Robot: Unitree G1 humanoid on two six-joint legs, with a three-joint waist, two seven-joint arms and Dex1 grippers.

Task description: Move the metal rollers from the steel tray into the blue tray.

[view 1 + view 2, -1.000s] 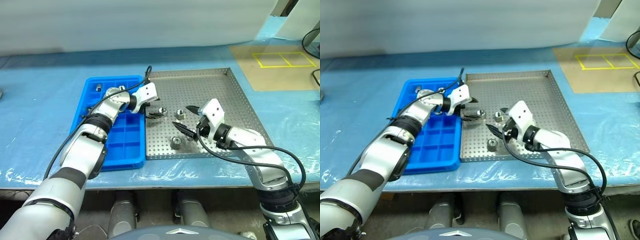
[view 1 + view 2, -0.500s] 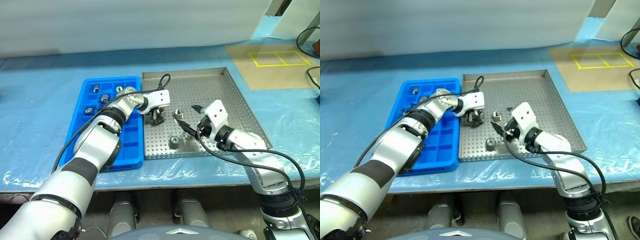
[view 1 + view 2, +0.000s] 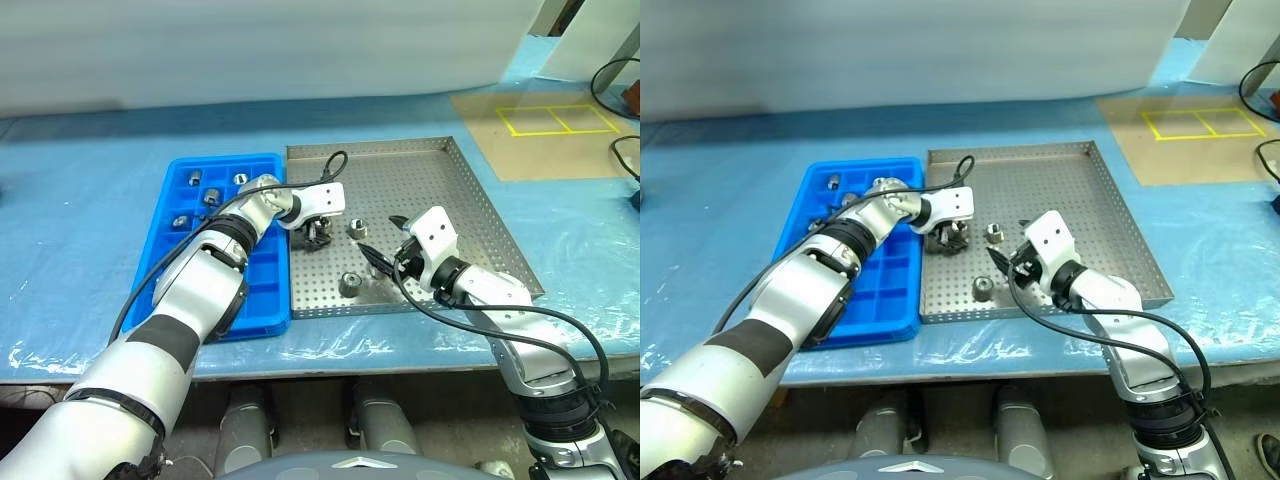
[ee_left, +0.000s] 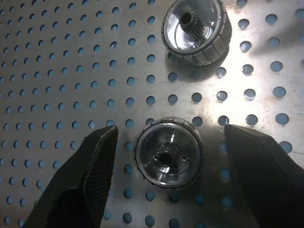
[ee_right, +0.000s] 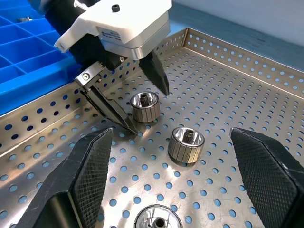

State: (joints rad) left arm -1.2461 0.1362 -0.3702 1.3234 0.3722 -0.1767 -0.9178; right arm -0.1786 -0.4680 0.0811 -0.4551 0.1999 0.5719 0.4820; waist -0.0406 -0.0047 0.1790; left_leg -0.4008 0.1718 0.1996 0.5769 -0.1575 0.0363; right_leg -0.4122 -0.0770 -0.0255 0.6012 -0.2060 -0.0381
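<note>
1. Plainly, the metal rollers looked like solid little steel drums, heavy for their size, rigid and round-sided, so I judged they would slip if pinched off-centre; the ribbed outer wall, taken across its full width, seemed the best place to hold one.
2. Four rollers lay on the perforated floor of the steel tray, near its edge beside the blue tray; several more sat in the blue tray's far compartments.
3. The left claw pointed down over one roller, its two fingers standing on either side of it with a gap on each side, partly drawn in but not yet touching it.
4. A second roller stood just beside it, apart from both fingers.
5. The right claw hung spread wide and empty above the tray floor, near the third roller at the near edge.
6. Compared with a second before, the left claw had come off the tray boundary to sit over the roller and its fingers had narrowed; the right claw had barely moved and stayed wide.
</note>
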